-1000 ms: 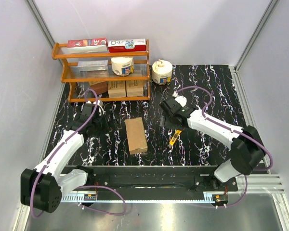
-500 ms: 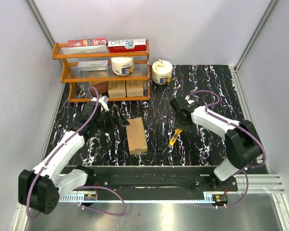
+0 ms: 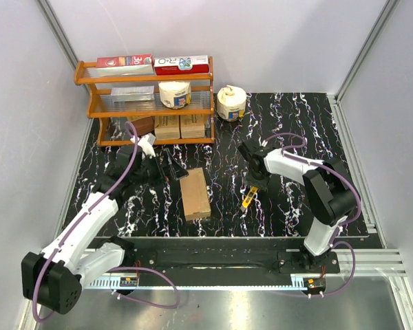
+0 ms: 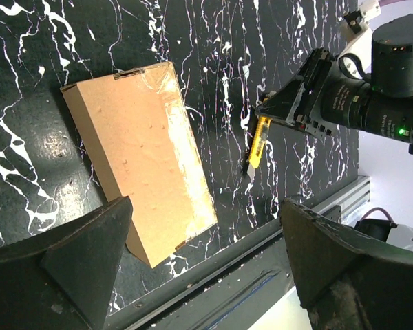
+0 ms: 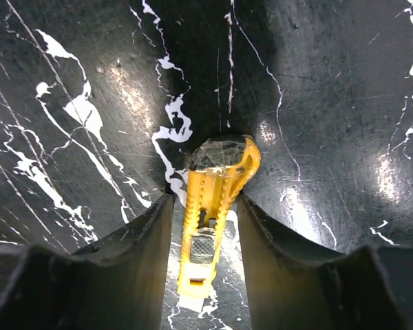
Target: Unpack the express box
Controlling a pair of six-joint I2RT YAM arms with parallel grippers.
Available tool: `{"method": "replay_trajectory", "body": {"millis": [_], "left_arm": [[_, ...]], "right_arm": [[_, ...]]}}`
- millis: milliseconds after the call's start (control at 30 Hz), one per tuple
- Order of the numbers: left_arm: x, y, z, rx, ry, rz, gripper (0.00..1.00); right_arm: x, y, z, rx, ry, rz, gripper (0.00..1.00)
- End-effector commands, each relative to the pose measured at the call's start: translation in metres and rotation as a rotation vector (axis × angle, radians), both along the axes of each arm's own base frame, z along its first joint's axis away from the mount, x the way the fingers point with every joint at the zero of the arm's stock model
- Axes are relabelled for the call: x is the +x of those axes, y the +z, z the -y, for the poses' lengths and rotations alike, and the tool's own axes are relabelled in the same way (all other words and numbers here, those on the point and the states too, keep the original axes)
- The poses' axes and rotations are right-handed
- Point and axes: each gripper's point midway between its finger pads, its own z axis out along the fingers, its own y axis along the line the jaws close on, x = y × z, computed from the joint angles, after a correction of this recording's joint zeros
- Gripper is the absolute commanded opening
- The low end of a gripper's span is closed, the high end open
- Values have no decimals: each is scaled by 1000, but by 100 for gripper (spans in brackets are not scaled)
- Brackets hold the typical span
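The express box (image 3: 194, 193), a flat oblong brown carton with clear tape along its seam, lies on the black marbled table; the left wrist view shows the box (image 4: 138, 155) too. My left gripper (image 3: 171, 167) hovers at its far left corner, open and empty, its jaws (image 4: 205, 213) spread wide. A yellow utility knife (image 3: 248, 199) lies to the right of the box. My right gripper (image 3: 255, 180) points down over the knife's far end. In the right wrist view the knife (image 5: 213, 220) lies between the fingers (image 5: 205, 203), with a thin gap on the left side.
An orange wooden shelf (image 3: 151, 103) at the back left carries red-and-white cartons, small brown boxes and a roll. A white roll (image 3: 230, 103) stands on the table beside it. A black rail (image 3: 220, 251) runs along the near edge. White walls enclose the table.
My right gripper has swung right and down over the knife, and its jaws have narrowed around it. My left gripper has edged toward the box's far corner.
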Motion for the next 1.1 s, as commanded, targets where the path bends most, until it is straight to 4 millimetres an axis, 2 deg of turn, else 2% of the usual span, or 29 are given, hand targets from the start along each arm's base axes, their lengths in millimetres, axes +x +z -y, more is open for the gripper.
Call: {"method": "replay_trajectory", "body": {"millis": [0,133,167,267,400,500,667,700,733,800,833,900,933,1000,1067], "left_arm": [[7,26,9,-4,-71,76,93],[14,20,7,28,-72,85,92],[15,23,9,24,-79,89,92],[17,26,15,5,-111,105,92],[19,27,21,-13,-153,127,92],[21,28,28,-39,-173,123,91],[22,38,46,-96,-224,149,92],[21,36,52,-121,-233,132,93],[21,51,68,-195,-264,172,93],[18,48,84,-215,-288,147,93],[17,58,98,-226,-313,178,93],[22,52,112,-205,-323,168,93],[19,57,123,-204,-350,169,91],[24,50,133,-175,-349,159,90],[20,45,140,-158,-362,139,89]], "right_arm": [[11,4,-9,43,-83,25,47],[11,-3,-6,23,-101,12,41],[11,-5,-7,24,-105,6,31],[9,-2,-9,39,-129,5,18],[18,10,-10,45,-115,50,13],[23,28,-19,100,-97,85,12],[32,78,-39,262,-74,198,12],[34,87,-44,300,-87,218,12],[34,100,-49,342,-87,243,12],[35,116,-59,412,-97,251,12],[35,124,-62,440,-96,258,11],[35,141,-73,509,-101,271,11],[35,149,-76,538,-101,283,11],[35,162,-84,595,-96,296,11],[34,174,-87,624,-85,316,11]]}}
